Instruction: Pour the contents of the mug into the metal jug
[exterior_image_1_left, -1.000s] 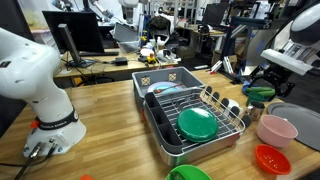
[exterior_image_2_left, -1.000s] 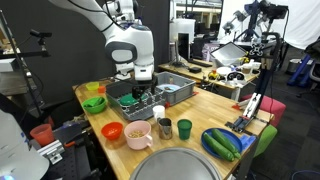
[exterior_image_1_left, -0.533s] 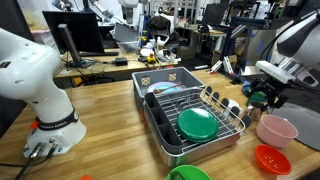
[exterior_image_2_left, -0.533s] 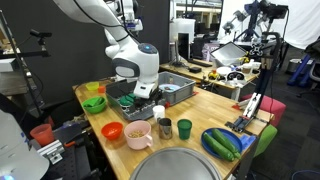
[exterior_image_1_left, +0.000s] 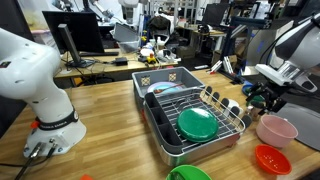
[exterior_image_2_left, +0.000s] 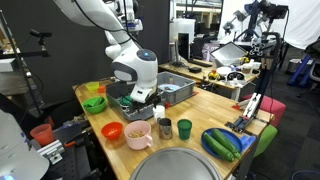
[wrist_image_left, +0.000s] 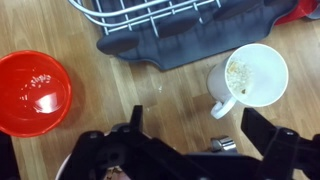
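Quick update on the pour job. Compared with a second ago, the arm (exterior_image_2_left: 133, 68) has been brought down over the table (wrist_image_left: 60, 30). Most of that drop was done in the first half of the second, and since half a second ago barely any shift can be made out in both exterior views. So the approach looks about finished, but nothing has been grabbed yet.

In the wrist view the gripper (wrist_image_left: 192, 120) is seen at the bottom of the frame. Its jaws are spread wide and only bare wood and part of the metal jug are seen between them. The mug (wrist_image_left: 248, 75) is found in the upper right of that frame, upright, handle pointed to the lower left, with some pale crumbly stuff visible inside. It sits beyond the jaws, not between them, so a bit more travel toward the upper right is probably needed before a close can be made. The red bowl (wrist_image_left: 35, 92) is parked at the left edge. The dish rack (wrist_image_left: 170, 15) runs along the top, near the mug but apart from it.

In an exterior view the metal jug (exterior_image_2_left: 165, 131) is spotted lower centre, just beside the mug, with the pink bowl (exterior_image_2_left: 138, 133) to the jug's left. None of the three has been moved. The carry to the jug should be short once the mug is held, though the pink bowl could get bumped.
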